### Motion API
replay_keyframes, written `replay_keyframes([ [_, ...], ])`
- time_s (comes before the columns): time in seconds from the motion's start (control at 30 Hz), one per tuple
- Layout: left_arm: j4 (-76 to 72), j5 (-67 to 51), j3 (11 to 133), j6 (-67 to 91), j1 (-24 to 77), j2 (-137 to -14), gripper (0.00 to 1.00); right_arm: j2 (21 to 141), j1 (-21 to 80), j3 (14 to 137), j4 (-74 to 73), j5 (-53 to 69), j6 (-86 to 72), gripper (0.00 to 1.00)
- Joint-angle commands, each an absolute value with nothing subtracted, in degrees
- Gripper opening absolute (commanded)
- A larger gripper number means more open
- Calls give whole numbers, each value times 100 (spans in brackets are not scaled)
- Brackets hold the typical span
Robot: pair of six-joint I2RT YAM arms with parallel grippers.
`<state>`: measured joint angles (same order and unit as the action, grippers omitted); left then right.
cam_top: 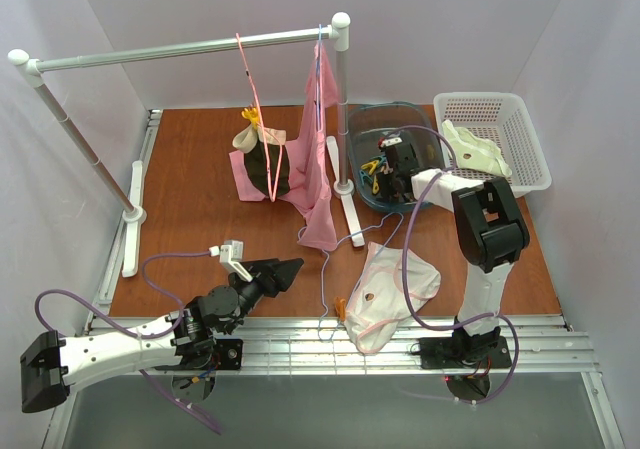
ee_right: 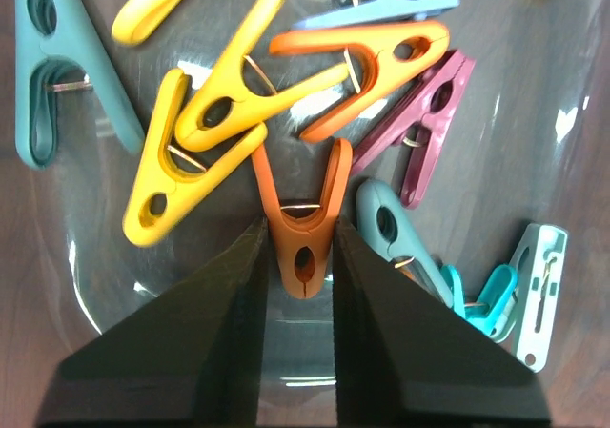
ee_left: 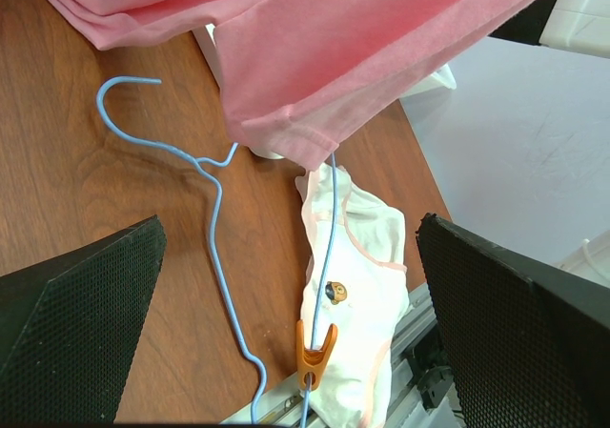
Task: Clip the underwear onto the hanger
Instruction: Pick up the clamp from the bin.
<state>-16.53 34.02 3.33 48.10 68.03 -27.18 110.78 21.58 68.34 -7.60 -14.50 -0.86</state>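
Right gripper grasps an orange clothespin in the clear bin; we read this as fetching a second clip. Left gripper, jaws spread, hovers beside the underwear, which lies at the table edge, pegged once to the blue hanger.

No readable txt, labels, brands or nos. — small motif on the underwear shows no letters.

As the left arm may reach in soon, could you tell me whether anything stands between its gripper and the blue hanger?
Partly. In the wrist view the hanging pink garment hides one shoulder of the hanger; the hook and the rest of the wire lie bare before the open left gripper.
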Motion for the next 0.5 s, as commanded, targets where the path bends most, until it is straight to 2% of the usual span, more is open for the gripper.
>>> replay_keyframes([
  [0.0, -1468, 3454, -255, 4799, 6785, -2646, 98, 11311, 2083, 6987, -1072, -1371, -88, 16],
  [0.17, -1336, 3454, -246, 4773, 6776, -2488, 98, 11040, 2092, 6829, -1064, -1406, -132, 14],
  [0.47, -1239, 3524, -202, 4650, 6785, -2373, 97, 9469, 2092, 6434, -1213, -1512, -79, 14],
])
